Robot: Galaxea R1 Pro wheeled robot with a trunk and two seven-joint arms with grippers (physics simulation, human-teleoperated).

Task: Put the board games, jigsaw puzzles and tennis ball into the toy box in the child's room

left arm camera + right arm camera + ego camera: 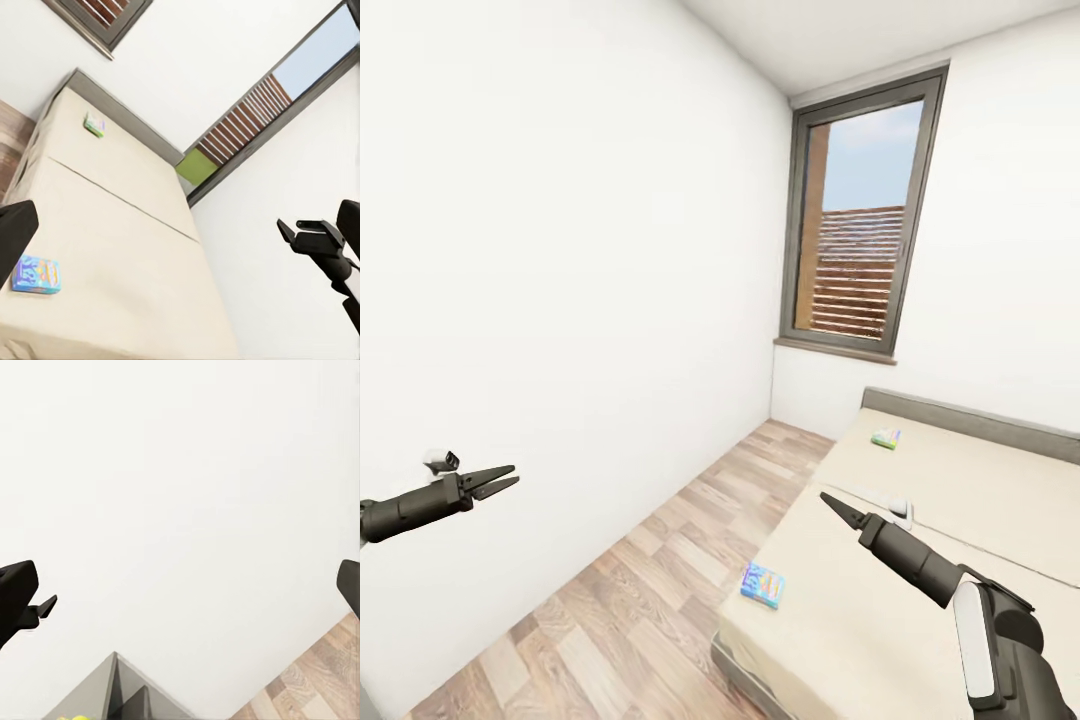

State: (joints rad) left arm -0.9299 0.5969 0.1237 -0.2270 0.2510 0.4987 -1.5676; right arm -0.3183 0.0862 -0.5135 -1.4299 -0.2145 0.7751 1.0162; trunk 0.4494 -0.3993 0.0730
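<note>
Two board games lie on the beige bed (970, 500). The blue cartoon one (762, 585) (36, 274) sits near the foot corner by the floor. The pale green one (886, 438) (94, 125) lies near the grey headboard (970, 420). My right gripper (840, 508) hovers over the mattress between them, touching nothing. My left gripper (495, 483) hangs over the floor by the left wall. In both wrist views the fingers stand wide apart with nothing between them (184, 225) (184, 585). The toy box and jigsaw puzzles are out of view.
A wood-plank floor strip (660, 560) runs between the white wall and the bed. A tall dark-framed window (860, 220) stands behind the headboard. Grey angled panels (112, 690) with a small yellow-green patch (71, 718) show in the right wrist view, too little to identify.
</note>
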